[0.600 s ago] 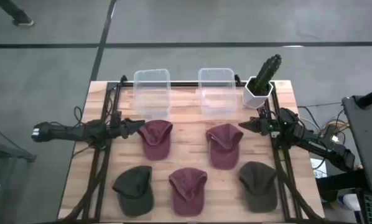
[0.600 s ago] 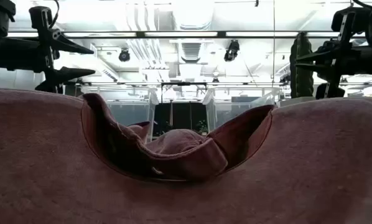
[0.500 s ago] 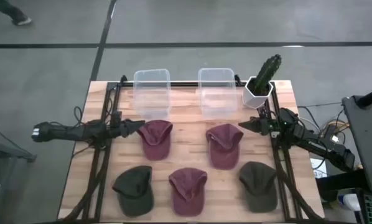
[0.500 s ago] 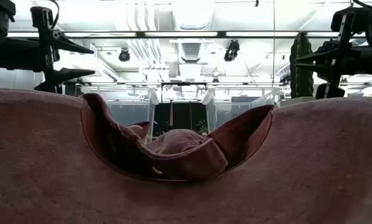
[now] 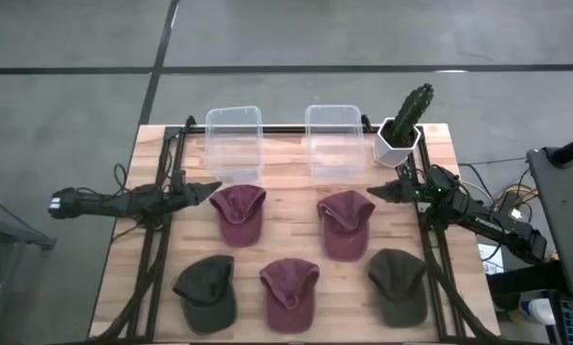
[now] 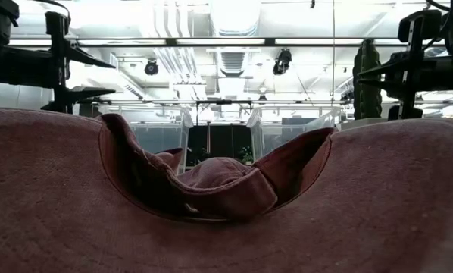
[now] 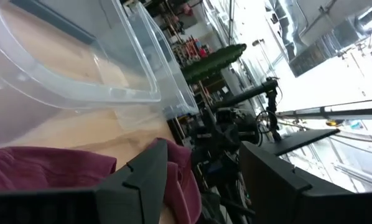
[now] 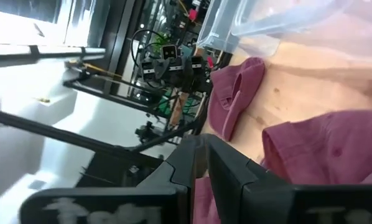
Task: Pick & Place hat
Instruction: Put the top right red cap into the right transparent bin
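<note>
1. Wooden table carries five caps: two maroon in the middle row, then olive, maroon, olive along the near row.
2. Left maroon cap lies just in front of the left clear bin; right maroon cap lies just in front of the right clear bin.
3. Near row: left olive cap, centre maroon cap, right olive cap. All flat on the table, none touching.
4. Both bins sit at the far edge, side by side with a gap. Both look empty; clear plastic, wood shows through the bottoms.
5. Potted cactus in a white pot sits at the far right corner, just beside the right bin.
6. Left gripper is at the far-left corner of the left maroon cap, fingers spread apart, nothing between them.
7. Right gripper is at the right edge of the right maroon cap, just in front of the cactus pot. Fingers nearly closed in the wrist view, only a thin slit, gripping nothing.
8. Low view is mostly blocked by the centre maroon cap against the lens.
</note>
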Controlling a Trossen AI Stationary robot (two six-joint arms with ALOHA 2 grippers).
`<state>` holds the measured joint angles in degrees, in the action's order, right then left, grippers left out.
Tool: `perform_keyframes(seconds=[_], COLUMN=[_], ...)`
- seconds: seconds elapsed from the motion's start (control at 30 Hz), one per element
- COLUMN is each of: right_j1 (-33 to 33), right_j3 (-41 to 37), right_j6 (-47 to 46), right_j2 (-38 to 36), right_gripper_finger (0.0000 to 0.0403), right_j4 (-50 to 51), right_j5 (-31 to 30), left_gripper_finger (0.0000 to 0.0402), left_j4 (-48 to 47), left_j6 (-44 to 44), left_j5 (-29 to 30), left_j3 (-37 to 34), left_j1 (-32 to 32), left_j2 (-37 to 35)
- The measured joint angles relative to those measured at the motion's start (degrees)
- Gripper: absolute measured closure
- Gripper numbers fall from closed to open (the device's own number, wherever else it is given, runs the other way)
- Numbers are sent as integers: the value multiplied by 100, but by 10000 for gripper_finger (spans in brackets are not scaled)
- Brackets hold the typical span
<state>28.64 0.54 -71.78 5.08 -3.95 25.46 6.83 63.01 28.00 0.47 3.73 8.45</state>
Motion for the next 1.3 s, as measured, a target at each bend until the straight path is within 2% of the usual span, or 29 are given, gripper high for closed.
perform_keyframes(seconds=[0.2, 0.4, 0.53, 0.77, 0.9, 1.03, 1.17, 1.3], right_j1=[0, -2, -1, -2, -42, -124, -256, -466], right_j3=[0, 24, 500, 2136, 3253, 4169, 4562, 4584], right_j6=[-929, -1911, -2272, -1593, -795, 91, 650, 912], right_j2=[0, -1, 22, 608, 1249, 2024, 2732, 3319], right_gripper_finger=[367, 373, 379, 394, 394, 394, 376, 328], right_j4=[-232, -1544, -1364, 1103, 3417, 5682, 6285, 6257], right_j5=[-140, -256, -501, -167, 176, 207, 419, 523], left_gripper_finger=[209, 209, 209, 209, 209, 209, 209, 209], left_j4=[91, 165, 171, 173, 174, 173, 173, 173], left_j6=[271, 356, 613, 663, 668, 668, 665, 655], left_j5=[37, 331, 344, 344, 342, 340, 340, 340], left_j3=[0, 2, 2, 2, 2, 2, 2, 2], left_j1=[0, 0, 0, 0, 0, 0, 0, 0], left_j2=[-2, 0, -2, -2, -2, -2, -2, -2])
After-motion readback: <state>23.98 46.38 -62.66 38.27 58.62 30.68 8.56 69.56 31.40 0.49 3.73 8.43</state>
